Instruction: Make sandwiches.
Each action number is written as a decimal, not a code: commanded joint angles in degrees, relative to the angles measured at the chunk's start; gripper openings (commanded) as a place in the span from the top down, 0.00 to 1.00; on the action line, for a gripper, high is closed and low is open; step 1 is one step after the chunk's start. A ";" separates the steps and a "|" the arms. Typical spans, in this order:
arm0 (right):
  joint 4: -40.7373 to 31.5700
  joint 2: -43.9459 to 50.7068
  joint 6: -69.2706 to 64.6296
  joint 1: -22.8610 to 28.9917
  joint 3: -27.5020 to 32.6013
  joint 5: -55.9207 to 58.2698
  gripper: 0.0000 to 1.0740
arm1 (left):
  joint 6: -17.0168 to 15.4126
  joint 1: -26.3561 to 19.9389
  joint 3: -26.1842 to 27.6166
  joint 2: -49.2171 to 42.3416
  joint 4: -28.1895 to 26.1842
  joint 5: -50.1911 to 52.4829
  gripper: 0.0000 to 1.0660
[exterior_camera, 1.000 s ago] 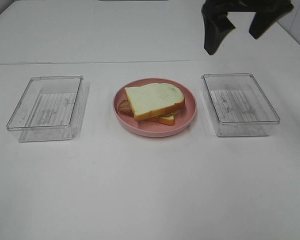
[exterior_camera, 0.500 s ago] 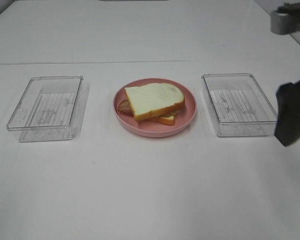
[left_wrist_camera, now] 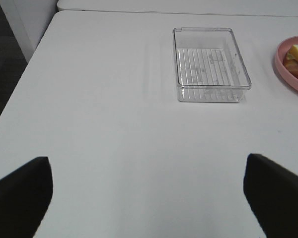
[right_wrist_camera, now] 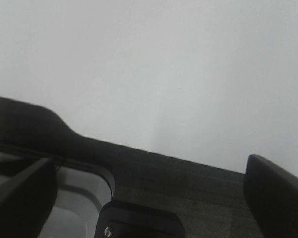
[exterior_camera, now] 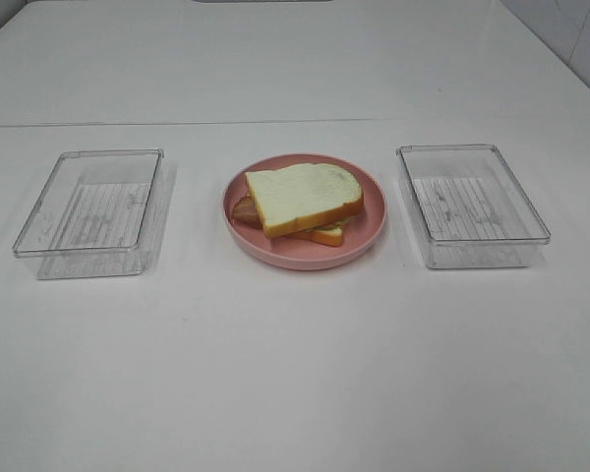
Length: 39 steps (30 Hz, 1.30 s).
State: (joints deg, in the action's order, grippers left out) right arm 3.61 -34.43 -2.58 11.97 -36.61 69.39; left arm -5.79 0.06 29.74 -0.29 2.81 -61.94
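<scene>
Pincers (left_wrist_camera: pixel 148 198) (right_wrist_camera: pixel 149 198) both gape wide — left above table (left_wrist_camera: pixel 114 139), right facing down at the table.

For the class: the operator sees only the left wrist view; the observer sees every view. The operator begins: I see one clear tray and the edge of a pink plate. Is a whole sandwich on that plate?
Observer: Yes. The sandwich lies on the pink plate, with a bread slice on top.
Operator: Is there anything beyond the plate?
Observer: A second clear tray stands to the plate's right in the high view, with nothing in it.
Operator: Where is the right pincer?
Observer: The right pincer is open and out of the high view; its camera shows the pale table top, with no food in sight.
</scene>
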 commanded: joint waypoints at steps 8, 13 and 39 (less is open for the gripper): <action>-0.86 25.10 2.58 -9.05 6.19 -4.76 0.08 | -0.06 -0.11 -0.06 -0.69 -0.17 0.34 0.10; -0.74 35.47 5.33 -11.46 10.71 -6.47 0.08 | -0.06 -0.11 -0.06 -0.69 -0.17 0.34 0.10; -0.92 36.67 5.21 -11.34 10.66 -6.47 0.08 | -0.06 -0.11 -0.06 -0.52 -0.11 0.34 0.10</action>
State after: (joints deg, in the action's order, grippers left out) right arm 2.69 0.17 1.95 0.86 -26.01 63.25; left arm -5.79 0.06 29.74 -0.29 2.81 -61.94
